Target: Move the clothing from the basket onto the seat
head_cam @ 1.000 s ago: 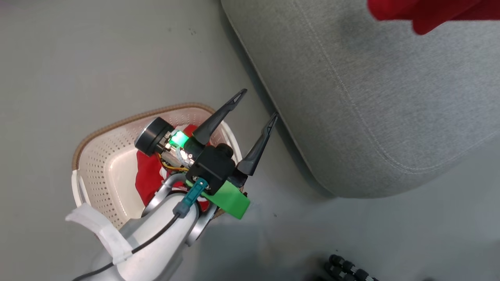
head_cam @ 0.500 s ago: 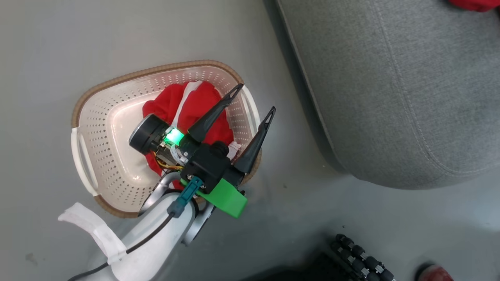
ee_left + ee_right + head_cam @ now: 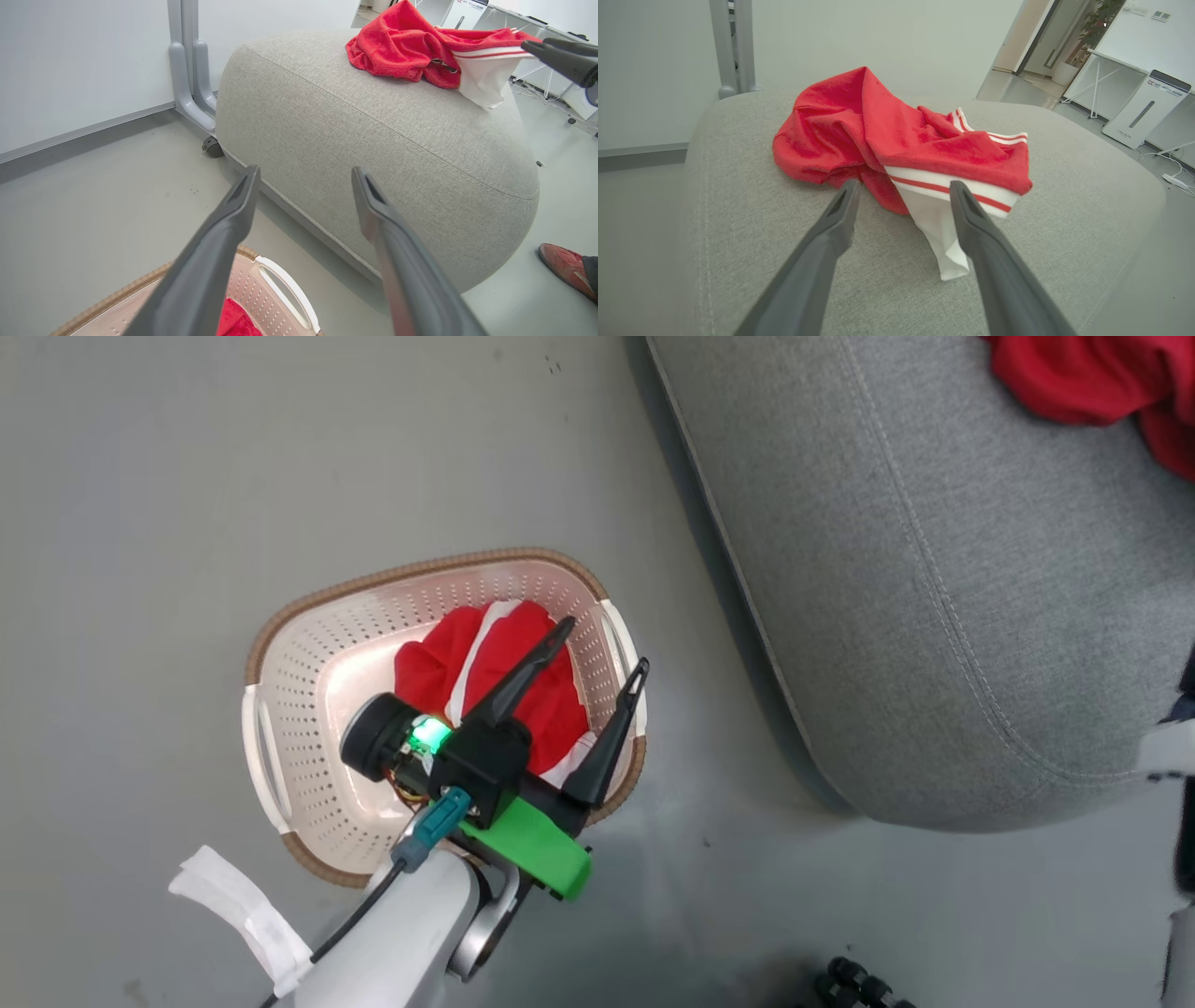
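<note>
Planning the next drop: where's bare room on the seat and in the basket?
Seat: bare from the edge facing the basket up to the red garment, which crowds the part by the right hand. Basket: left half in the head view bare; the other garment and left hand crowd its right side.

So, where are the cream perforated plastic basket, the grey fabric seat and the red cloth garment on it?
cream perforated plastic basket (image 3: 297, 695): head view, bare side wall.
grey fabric seat (image 3: 934, 616): head view, bare top.
red cloth garment (image 3: 887, 135): right wrist view, middle fold.
</note>
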